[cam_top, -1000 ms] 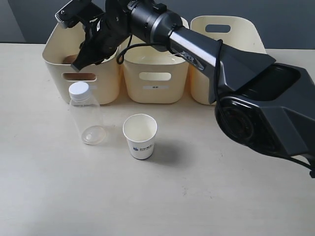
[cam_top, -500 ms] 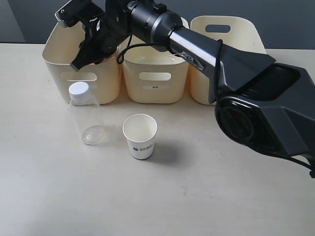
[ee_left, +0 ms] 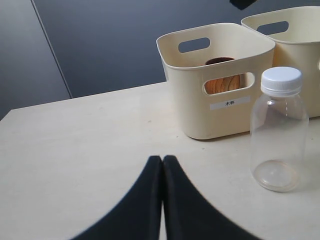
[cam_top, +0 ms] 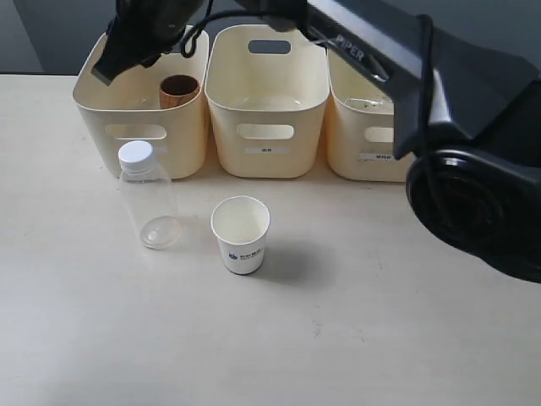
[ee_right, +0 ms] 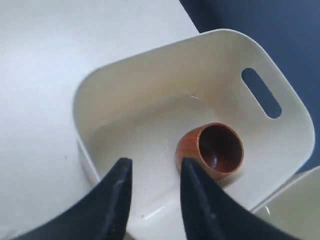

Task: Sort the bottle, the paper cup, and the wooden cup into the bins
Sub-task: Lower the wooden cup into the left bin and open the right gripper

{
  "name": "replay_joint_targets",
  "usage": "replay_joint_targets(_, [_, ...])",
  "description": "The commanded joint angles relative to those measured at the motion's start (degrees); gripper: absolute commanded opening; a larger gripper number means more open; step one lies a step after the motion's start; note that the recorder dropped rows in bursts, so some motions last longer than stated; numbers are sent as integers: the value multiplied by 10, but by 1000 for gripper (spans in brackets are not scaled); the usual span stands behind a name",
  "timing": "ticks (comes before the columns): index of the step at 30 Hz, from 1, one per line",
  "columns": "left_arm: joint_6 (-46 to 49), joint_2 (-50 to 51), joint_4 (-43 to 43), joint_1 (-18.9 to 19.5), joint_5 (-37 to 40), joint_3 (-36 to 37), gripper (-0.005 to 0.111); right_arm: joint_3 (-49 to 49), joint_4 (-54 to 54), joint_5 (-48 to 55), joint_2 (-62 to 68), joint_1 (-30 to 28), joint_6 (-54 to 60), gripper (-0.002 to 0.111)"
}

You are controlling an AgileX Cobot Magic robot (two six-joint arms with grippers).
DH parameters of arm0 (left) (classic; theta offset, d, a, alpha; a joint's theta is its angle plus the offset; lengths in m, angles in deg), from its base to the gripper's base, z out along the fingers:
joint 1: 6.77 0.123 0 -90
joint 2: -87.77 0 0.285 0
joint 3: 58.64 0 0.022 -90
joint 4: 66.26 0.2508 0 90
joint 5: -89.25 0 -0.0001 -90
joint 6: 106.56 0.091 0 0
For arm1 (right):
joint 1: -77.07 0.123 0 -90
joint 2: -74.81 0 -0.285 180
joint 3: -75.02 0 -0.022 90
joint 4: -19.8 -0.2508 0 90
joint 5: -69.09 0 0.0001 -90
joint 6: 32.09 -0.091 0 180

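The wooden cup (cam_top: 179, 90) sits upright inside the left bin (cam_top: 110, 114), so that part of the sorting looks done. You can see it through the handle slot too. The right claw (ee_right: 152, 192) hangs above that bin with its fingers apart and nothing between them. The cup is below it, not touching.

The bottle (cam_top: 147, 196) stands on the table (cam_top: 380, 338) just in front of the left bin. The paper cup (cam_top: 241, 234) stands near it, in front of the middle bin (cam_top: 266, 118). Both are not yet sorted. The right bin (cam_top: 363, 127) is partly hidden by the big black arm, so I cannot tell what is in it.

The left claw (ee_left: 162, 165) is low over the table, fingers pressed together and holding nothing. The bottle is near it.

I think the next job is to pick up the bottle or the paper cup. A claw must open wide, come down around it, and squeeze gently. The paper cup is soft and could squash. The bottle is tall and could tip over.
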Motion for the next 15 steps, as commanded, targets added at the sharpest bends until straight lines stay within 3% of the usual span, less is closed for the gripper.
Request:
replay_joint_targets(1, [-1,-3,-2,-2,1,1,0,4,40,112,-52,27,6,28])
replay_joint_targets(4, [-1,-3,-2,-2,1,1,0,4,44,161,-80,43,7,19])
replay_joint_targets(7, [-1,-3,-2,-2,1,1,0,-9,39,161,-102,56,-15,20])
replay_joint_targets(12, [-1,-3,-2,-2,1,1,0,-44,-33,161,-128,67,-23,43])
replay_joint_targets(15, [-1,-3,-2,-2,1,1,0,-72,-23,161,-136,75,-49,54])
